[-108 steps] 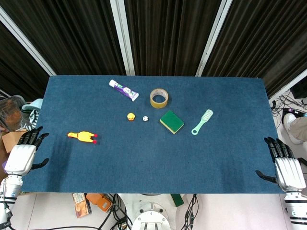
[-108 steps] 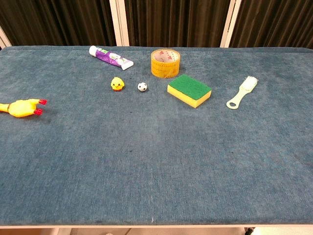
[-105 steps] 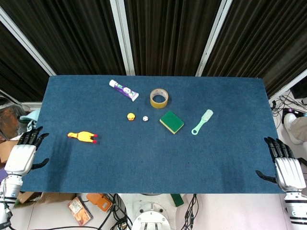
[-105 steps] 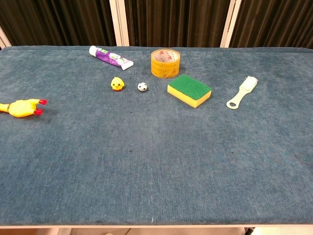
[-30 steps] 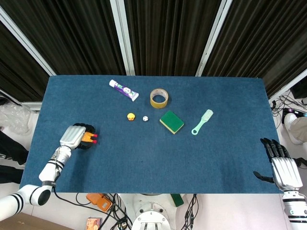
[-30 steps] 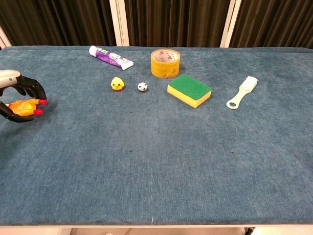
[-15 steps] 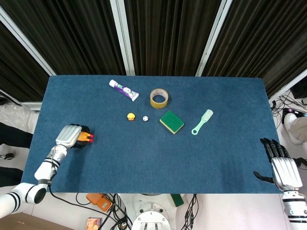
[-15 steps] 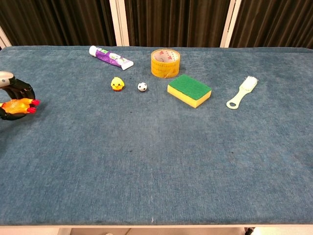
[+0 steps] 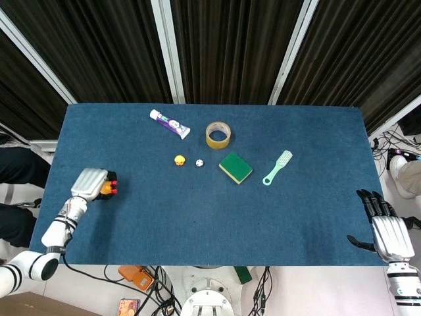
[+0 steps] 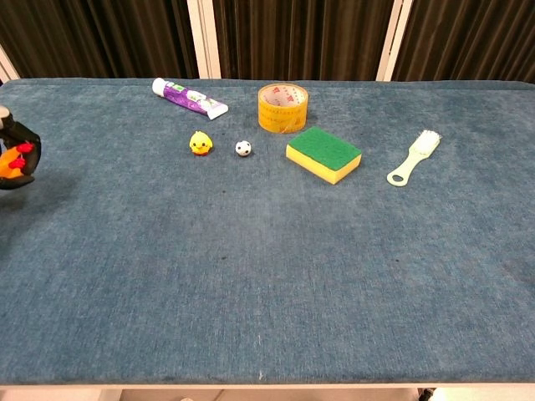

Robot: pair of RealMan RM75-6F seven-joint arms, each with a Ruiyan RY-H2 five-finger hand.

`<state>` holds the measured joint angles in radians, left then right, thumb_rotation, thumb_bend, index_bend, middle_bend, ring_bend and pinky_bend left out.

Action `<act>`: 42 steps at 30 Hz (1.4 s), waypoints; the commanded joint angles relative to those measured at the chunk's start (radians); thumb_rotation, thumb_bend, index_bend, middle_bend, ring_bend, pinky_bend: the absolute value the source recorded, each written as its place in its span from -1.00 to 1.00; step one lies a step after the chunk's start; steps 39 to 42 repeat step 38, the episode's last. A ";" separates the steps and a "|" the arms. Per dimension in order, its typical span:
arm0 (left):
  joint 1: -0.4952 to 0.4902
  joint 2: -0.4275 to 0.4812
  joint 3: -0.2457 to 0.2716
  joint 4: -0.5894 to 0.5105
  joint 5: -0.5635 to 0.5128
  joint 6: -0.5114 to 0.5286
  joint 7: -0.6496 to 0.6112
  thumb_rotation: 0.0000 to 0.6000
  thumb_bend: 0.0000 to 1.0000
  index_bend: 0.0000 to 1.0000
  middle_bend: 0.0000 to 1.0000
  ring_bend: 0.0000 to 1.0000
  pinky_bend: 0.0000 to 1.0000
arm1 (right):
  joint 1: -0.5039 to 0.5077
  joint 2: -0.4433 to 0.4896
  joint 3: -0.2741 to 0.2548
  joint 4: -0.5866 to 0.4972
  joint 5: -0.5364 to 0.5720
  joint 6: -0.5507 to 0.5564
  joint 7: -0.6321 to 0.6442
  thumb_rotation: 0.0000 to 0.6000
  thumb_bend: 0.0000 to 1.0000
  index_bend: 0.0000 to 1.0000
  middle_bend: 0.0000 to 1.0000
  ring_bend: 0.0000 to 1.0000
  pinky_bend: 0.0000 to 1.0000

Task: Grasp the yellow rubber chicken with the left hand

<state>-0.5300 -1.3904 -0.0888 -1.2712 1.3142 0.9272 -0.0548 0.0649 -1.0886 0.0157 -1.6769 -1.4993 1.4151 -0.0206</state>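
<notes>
My left hand (image 9: 90, 182) holds the yellow rubber chicken (image 9: 107, 188) near the table's left edge, its fingers wrapped round the body. Only the chicken's red feet and a little orange-yellow body show past the fingers. In the chest view the same hand (image 10: 12, 159) sits at the far left frame edge with the chicken (image 10: 12, 164) inside its dark fingers. My right hand (image 9: 386, 227) hangs off the table's right front corner, fingers spread and empty.
On the blue table (image 9: 210, 224) lie a toothpaste tube (image 9: 170, 124), a tape roll (image 9: 218, 134), a small yellow duck (image 9: 179, 160), a tiny ball (image 9: 199, 162), a green-yellow sponge (image 9: 235, 167) and a pale green brush (image 9: 277, 167). A person in dark clothing (image 9: 16, 191) stands left of the table.
My left hand reached the chicken, closed round it and has drawn it leftward toward the table's left edge. The right hand stayed in place.
</notes>
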 commanded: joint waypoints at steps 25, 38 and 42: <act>-0.236 0.243 -0.145 -0.500 -0.191 -0.018 0.636 1.00 -0.11 0.21 0.11 0.01 0.13 | 0.001 0.003 0.002 0.001 0.002 -0.001 0.007 1.00 -0.57 -0.91 -0.75 -0.81 -0.56; -0.335 0.317 -0.169 -0.594 -0.383 0.022 0.794 1.00 -0.11 0.21 0.11 0.01 0.13 | 0.003 0.003 0.001 0.000 0.002 -0.004 0.002 1.00 -0.57 -0.91 -0.75 -0.81 -0.56; -0.335 0.317 -0.169 -0.594 -0.383 0.022 0.794 1.00 -0.11 0.21 0.11 0.01 0.13 | 0.003 0.003 0.001 0.000 0.002 -0.004 0.002 1.00 -0.57 -0.91 -0.75 -0.81 -0.56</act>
